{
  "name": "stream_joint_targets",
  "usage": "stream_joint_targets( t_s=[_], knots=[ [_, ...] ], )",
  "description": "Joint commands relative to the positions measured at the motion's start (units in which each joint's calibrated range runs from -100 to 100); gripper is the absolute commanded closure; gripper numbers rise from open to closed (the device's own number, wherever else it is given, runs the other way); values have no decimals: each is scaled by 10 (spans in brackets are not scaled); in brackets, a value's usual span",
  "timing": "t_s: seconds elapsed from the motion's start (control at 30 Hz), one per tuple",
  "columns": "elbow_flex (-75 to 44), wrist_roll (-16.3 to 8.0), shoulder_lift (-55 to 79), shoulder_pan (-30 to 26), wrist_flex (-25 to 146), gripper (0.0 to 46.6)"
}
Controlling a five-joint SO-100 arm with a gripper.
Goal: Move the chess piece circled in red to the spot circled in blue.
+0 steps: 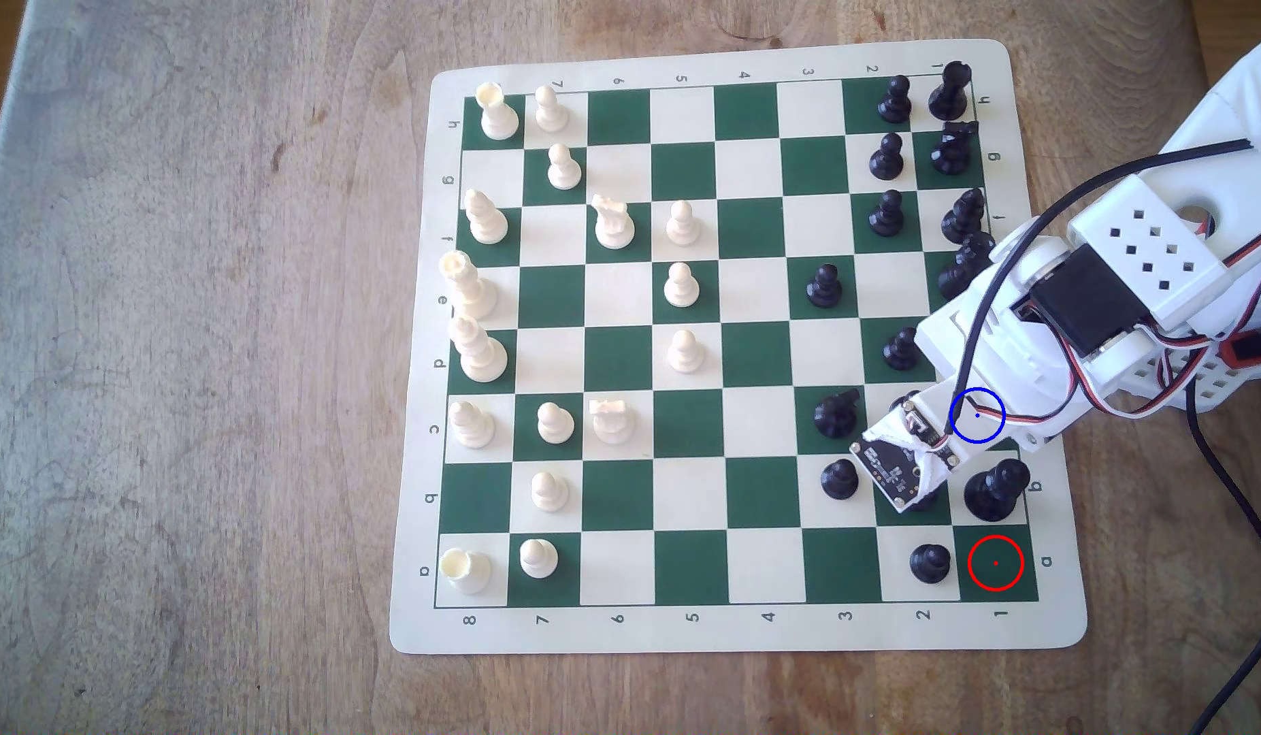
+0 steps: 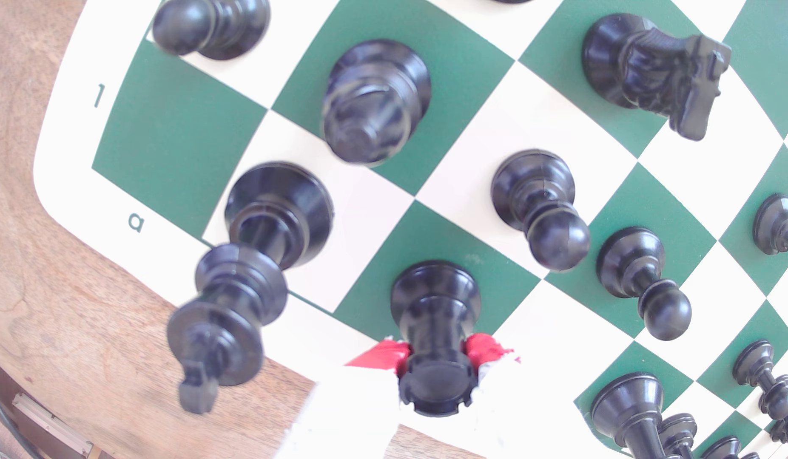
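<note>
Exterior view looking straight down from high above the whole chessboard (image 1: 737, 346) on a wooden table (image 1: 189, 353), wrist view close and low over the a1 corner — the black pieces' end shared by both

One chessboard (image 1: 737, 346) is counted on one bench (image 1: 189, 353), with one robot arm (image 1: 1136, 247) and one black cable (image 1: 1242, 565). Sixteen white pieces (image 1: 680, 285) are counted: eight pawns (image 1: 548, 491), two knights (image 1: 613, 222), two rooks (image 1: 465, 569) and four taller pieces (image 1: 477, 350). Thirteen black pieces (image 1: 824, 286) are plainly counted in the exterior view, seven of them pawns (image 1: 929, 563); how many more are hidden under the arm cannot be told. Two drawn rings are counted, one red ring (image 1: 969, 563) and one blue ring (image 1: 977, 389). One claw (image 2: 436, 353) is counted, with one black rook (image 2: 434, 304) clamped in it.
</note>
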Motion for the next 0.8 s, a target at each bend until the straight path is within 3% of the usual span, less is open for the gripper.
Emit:
stream_joint_targets(
  t_s=[0.0,0.33,0.77],
  knots=[
    [1,3,3,2,-5,382],
    [3,0,-2,4,-8,301],
    [4,5,-11,22,36,291]
  ],
)
